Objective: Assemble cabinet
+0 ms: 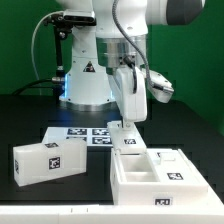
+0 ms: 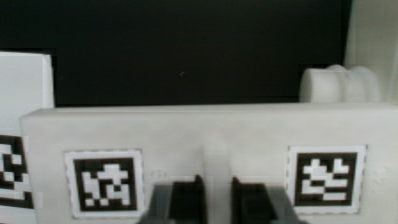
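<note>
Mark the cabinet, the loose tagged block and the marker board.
cabinet (image 1: 150, 192): exterior view, front wall.
loose tagged block (image 1: 45, 163): exterior view, front face.
marker board (image 1: 85, 137): exterior view, its middle.

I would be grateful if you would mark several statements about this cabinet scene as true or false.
1. The cabinet lies further toward the exterior view's right than the single white block. True.
2. The marker board is lifted in the gripper. False: it lies flat on the table, behind the block and the cabinet.
3. The gripper is down at the cabinet's far edge. True.
4. The white block sits inside one of the cabinet's compartments. False: it stands apart on the table, toward the exterior view's left.
5. The wrist view shows two tags on the white face ahead of the fingers. True.
</note>
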Motion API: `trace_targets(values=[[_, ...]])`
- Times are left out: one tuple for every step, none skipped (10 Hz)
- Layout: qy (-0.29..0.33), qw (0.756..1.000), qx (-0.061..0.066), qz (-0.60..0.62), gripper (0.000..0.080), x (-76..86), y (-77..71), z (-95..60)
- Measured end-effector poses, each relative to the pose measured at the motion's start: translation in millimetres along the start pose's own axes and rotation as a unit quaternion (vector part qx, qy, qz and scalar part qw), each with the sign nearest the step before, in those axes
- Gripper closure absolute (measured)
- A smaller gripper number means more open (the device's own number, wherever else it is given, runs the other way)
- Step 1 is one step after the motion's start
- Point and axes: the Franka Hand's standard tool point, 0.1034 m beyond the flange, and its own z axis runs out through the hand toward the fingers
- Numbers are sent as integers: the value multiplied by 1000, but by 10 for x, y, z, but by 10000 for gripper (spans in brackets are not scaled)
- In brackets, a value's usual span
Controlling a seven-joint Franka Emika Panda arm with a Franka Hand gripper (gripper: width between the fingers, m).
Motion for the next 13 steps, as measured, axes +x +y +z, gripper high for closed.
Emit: trace_targets(values=[[2, 1000, -2, -3, 738, -16, 4, 19], [2, 1000, -2, -2, 738, -16, 4, 21], [2, 1000, -2, -2, 738, -15, 4, 22], [2, 1000, -2, -2, 738, -15, 4, 22], [2, 1000, -2, -2, 738, -14, 4, 22], [1, 1000, 0, 1, 738, -5, -6, 15], [-1, 1000, 6, 8, 738, 39, -56, -22], [-2, 1000, 8, 11, 738, 76, -71, -39], [-2, 1000, 9, 14, 738, 104, -77, -50], [-1, 1000, 10, 16, 738, 114, -79, -57], [0, 1000, 8, 15, 738, 118, -75, -44], [4, 1000, 7, 14, 738, 121, -99, -21], [10, 1000, 9, 10, 738, 110, -187, 3]])
